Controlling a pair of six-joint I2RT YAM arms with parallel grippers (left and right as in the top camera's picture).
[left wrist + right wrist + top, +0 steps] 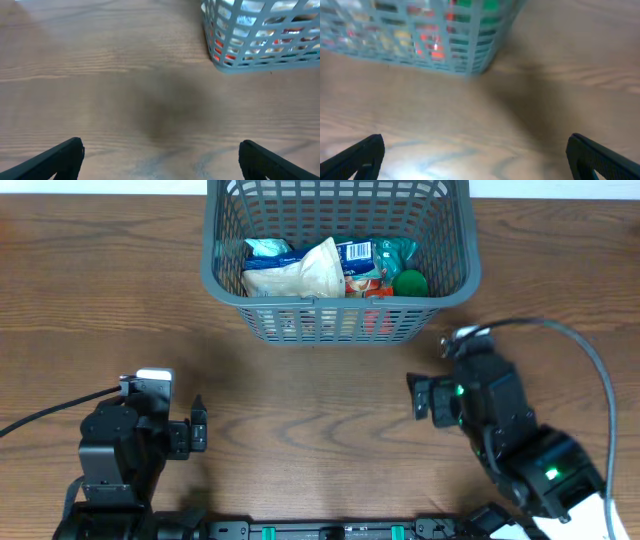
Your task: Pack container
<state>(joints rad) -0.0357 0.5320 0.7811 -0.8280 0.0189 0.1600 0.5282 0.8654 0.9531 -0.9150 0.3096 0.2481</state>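
Note:
The grey slotted basket (340, 310) stands at the far middle of the table. Inside lie several packets: a cream bag (300, 272), a blue packet (355, 252), a light blue one (268, 248) and a green-lidded item (410, 282). My left gripper (198, 426) is near the front left, open and empty, well short of the basket; its wrist view shows the basket's corner (260, 55) at top right. My right gripper (418, 396) is at the front right, open and empty; its wrist view shows the basket's corner (470, 55) at top left.
Bare brown wooden tabletop (300, 400) lies between the two arms and the basket. A grey cable (590, 360) loops from the right arm. A black cable (50, 412) runs left from the left arm.

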